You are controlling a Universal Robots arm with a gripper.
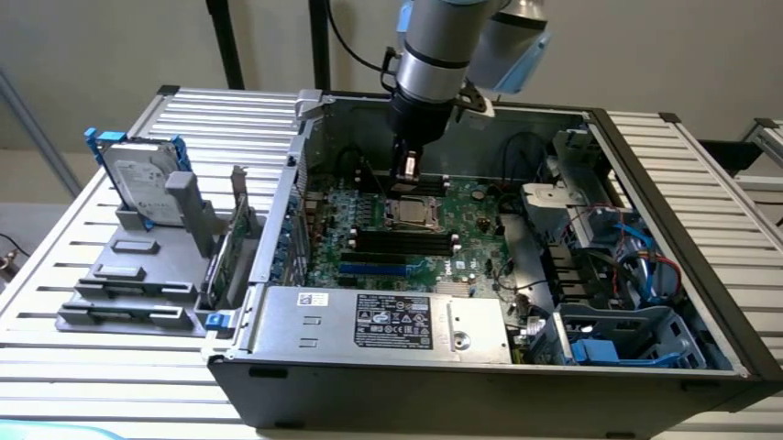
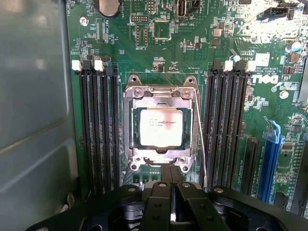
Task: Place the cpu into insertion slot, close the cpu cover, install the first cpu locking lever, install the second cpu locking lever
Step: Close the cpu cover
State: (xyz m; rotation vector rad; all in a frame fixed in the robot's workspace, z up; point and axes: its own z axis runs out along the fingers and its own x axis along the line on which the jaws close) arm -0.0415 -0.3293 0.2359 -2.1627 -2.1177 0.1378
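Observation:
The cpu point(image 2: 161, 127), a silvery square chip, lies flat in the insertion slot, which is hidden beneath it. The cpu cover point(image 2: 131, 126), a metal frame plate, is down around the chip, which shows through its window. A thin wire locking lever point(image 2: 200, 144) runs along one side of the cover; whether it is latched I cannot tell. My gripper point(image 2: 171, 177) is shut, empty, with its dark fingertips together just off the cover's edge. In the exterior view the gripper point(image 1: 408, 170) hangs a little above the socket point(image 1: 413, 213) inside the open computer case.
Long black memory slots point(image 2: 98, 134) flank the socket on both sides, with a blue card slot point(image 2: 269, 159) beyond. A grey case wall point(image 2: 29, 120) stands close by. The power supply point(image 1: 385, 321) and cables with a blue drive cage point(image 1: 624, 335) crowd the case. A hard drive point(image 1: 141, 183) stands at the exterior view's left.

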